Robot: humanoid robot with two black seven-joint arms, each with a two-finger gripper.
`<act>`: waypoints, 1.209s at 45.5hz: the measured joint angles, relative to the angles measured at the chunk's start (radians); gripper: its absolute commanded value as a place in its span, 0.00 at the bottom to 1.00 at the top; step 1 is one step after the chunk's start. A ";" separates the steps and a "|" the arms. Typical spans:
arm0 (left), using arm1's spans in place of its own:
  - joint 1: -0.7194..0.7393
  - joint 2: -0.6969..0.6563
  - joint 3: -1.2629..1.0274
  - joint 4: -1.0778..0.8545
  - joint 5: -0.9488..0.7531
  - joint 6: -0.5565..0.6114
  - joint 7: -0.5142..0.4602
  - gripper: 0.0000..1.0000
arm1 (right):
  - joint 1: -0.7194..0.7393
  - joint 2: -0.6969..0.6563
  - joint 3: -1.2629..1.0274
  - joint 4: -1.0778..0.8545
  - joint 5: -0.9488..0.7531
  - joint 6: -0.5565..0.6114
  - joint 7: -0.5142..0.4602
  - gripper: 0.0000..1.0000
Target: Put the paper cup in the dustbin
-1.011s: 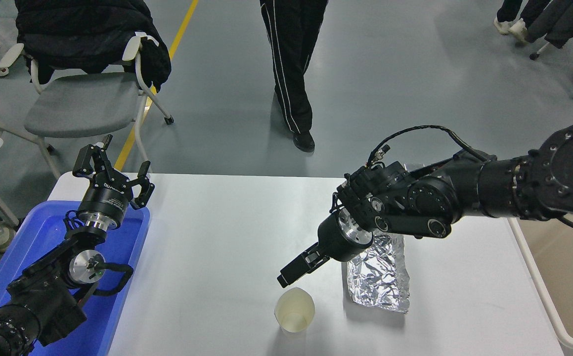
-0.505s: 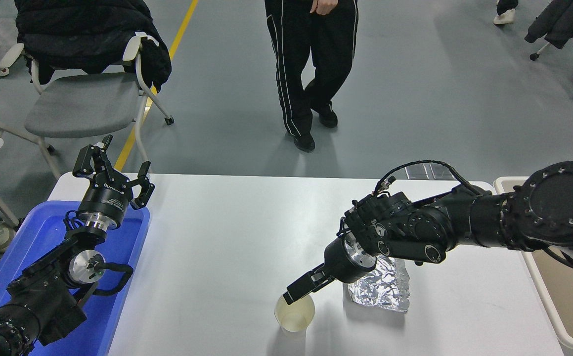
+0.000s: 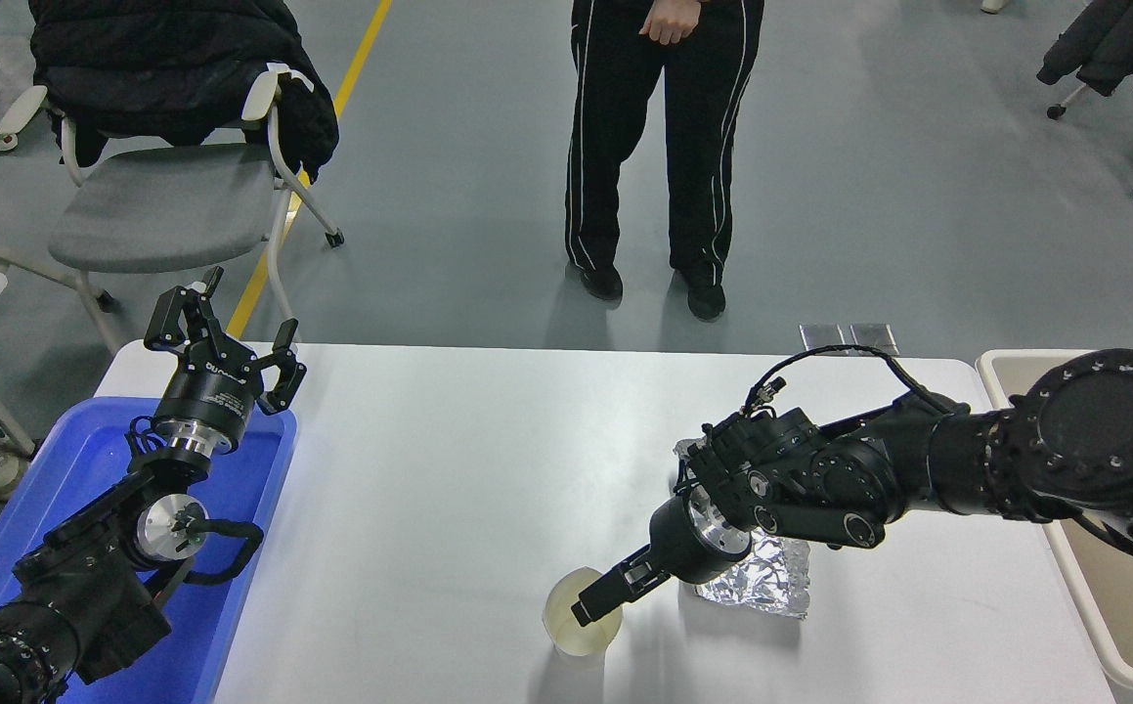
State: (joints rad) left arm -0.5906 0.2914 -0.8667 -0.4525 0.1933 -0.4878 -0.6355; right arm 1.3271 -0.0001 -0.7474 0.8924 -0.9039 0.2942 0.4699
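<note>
The paper cup [image 3: 566,629] stands upright near the table's front edge, white outside and cream inside. My right gripper [image 3: 593,604] reaches down from the right, and its tip sits at the cup's rim, over the opening. The view does not show how wide it stands. The beige dustbin [image 3: 1074,587] stands off the table's right edge, partly hidden behind my right arm. My left gripper [image 3: 229,334] is open and empty, parked at the lower left above the blue tray [image 3: 253,606].
A crinkled silver foil tray [image 3: 766,585] lies just right of the cup, under my right wrist. A person [image 3: 669,147] stands beyond the table's far edge. A grey chair [image 3: 165,196] with a black jacket stands at the far left.
My right gripper has moved down and toward the front, from above the cup to its rim. The cup has not moved. The person has stepped to the right.
</note>
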 measured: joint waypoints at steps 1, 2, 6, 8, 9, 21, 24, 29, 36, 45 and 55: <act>0.000 0.000 0.000 0.000 0.000 0.000 0.000 1.00 | 0.000 0.000 0.000 -0.001 -0.005 -0.003 0.002 0.03; 0.000 0.000 0.000 0.000 0.000 0.000 0.000 1.00 | 0.000 0.000 -0.003 -0.002 -0.011 -0.005 0.005 0.00; 0.000 0.000 0.000 0.000 0.000 0.000 0.000 1.00 | 0.002 0.000 -0.006 -0.006 -0.032 -0.008 0.009 0.00; 0.000 0.000 0.000 0.000 0.000 0.000 0.000 1.00 | 0.003 0.000 -0.007 -0.009 -0.040 -0.010 0.011 0.00; 0.000 0.000 0.000 0.000 0.000 0.000 0.000 1.00 | 0.003 0.000 -0.007 -0.010 -0.044 -0.010 0.012 0.00; 0.000 0.000 0.000 0.000 0.000 0.000 -0.001 1.00 | 0.006 0.000 -0.011 -0.017 -0.068 -0.012 0.019 0.00; 0.000 0.000 0.000 0.000 0.000 0.000 -0.001 1.00 | 0.009 0.000 -0.010 -0.018 -0.071 -0.012 0.021 0.00; 0.000 0.000 0.000 0.000 0.000 0.000 -0.001 1.00 | 0.012 0.000 -0.009 -0.018 -0.074 -0.012 0.027 0.00; 0.000 0.000 0.000 0.000 0.000 0.000 -0.001 1.00 | 0.025 0.000 -0.002 -0.018 -0.075 -0.013 0.038 0.00; 0.000 0.000 0.000 0.000 0.000 0.000 -0.001 1.00 | 0.064 -0.045 0.089 -0.017 -0.071 -0.014 0.064 0.00; 0.000 0.000 0.000 0.000 0.000 0.000 -0.001 1.00 | 0.091 -0.139 0.253 -0.016 -0.044 -0.010 0.076 0.00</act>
State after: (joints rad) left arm -0.5906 0.2914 -0.8667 -0.4526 0.1932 -0.4878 -0.6364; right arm 1.4184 -0.1389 -0.4945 0.8768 -0.9476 0.2844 0.5464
